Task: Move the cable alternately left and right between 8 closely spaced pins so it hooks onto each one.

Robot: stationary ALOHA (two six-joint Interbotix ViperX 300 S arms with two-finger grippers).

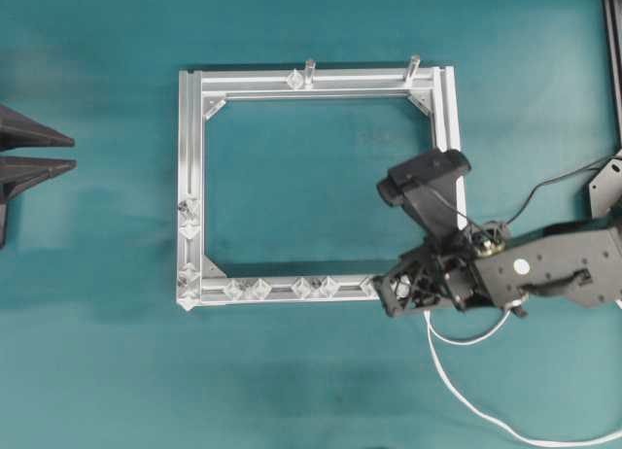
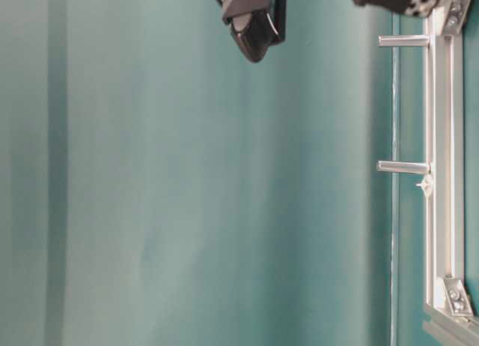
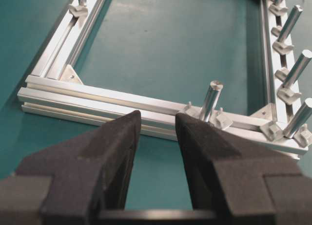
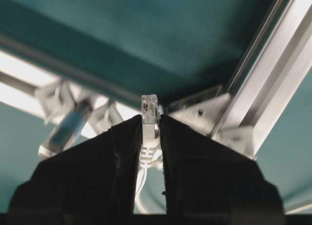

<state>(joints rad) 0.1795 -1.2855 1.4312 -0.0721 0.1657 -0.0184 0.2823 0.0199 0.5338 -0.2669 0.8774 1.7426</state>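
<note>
The silver frame (image 1: 191,138) lies flat on the teal table. Whitish diamond pins (image 1: 258,290) sit along its near rail, and more pins (image 1: 190,230) along its left rail. My right gripper (image 1: 394,292) is at the frame's near right corner. In the right wrist view it (image 4: 150,119) is shut on the cable's clear plug (image 4: 149,104), which sticks out past the fingertips just short of the corner bracket (image 4: 200,110). The white cable (image 1: 457,391) trails back over the table to the right. My left gripper (image 3: 158,119) is open and holds nothing, just outside the left rail (image 3: 97,101).
Two upright silver posts (image 1: 310,70) (image 1: 412,65) stand on the far rail, with one pin (image 1: 295,79) beside the left post. The right arm's black wrist camera (image 1: 425,177) hangs over the frame's right rail. A thin black wire (image 1: 554,182) runs from the arm.
</note>
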